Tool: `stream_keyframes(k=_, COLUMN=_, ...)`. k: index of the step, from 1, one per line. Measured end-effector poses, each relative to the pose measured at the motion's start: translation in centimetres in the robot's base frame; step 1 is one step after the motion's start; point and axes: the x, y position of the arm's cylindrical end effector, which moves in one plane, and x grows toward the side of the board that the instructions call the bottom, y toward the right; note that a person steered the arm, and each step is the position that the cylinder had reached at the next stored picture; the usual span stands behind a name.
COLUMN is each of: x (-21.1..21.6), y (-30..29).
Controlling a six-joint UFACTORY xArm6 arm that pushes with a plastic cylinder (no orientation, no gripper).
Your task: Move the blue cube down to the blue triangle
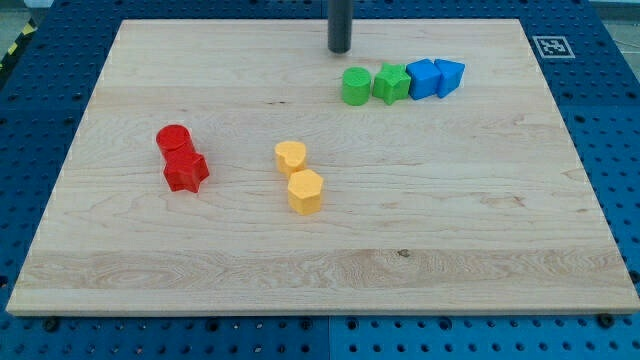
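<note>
A: Logging position first. My tip [339, 49] stands at the far side of the bench [480, 230], a little right of centre, touching no block. Nearest to it is the green cylinder [355, 87], just to the near-right.

B: Gripper state?

A: None fitted on this rig, only the rod, so nothing spread or pinched to report.

B: And the task blocks?

A: Far right of centre, in a row of four. Left to right: green cylinder, green star [391, 83], blue cube [424, 78], blue triangle [449, 76]. The cube looks pressed against the triangle on its right and the star on its left.

B: So what step is this?

A: Judged from the layout, either approach or close to done; cube and triangle already sit together. If a finishing nudge is wanted, the tip must travel right along the far edge, get behind the cube, then push gently towards the triangle without clipping the star.

B: Others?

A: Red cylinder [174, 139] and red star [186, 172] at left, yellow heart [291, 155] and yellow hexagon [305, 190] mid-bench, all well apart from the work.
</note>
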Motion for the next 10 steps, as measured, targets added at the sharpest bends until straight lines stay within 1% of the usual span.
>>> stream_keyframes(k=2, x=0.7, y=5.5)
stream_keyframes(k=4, x=3.7, y=8.0)
stream_keyframes(k=8, x=8.5, y=8.7)
stream_keyframes(k=10, x=11.6, y=8.9)
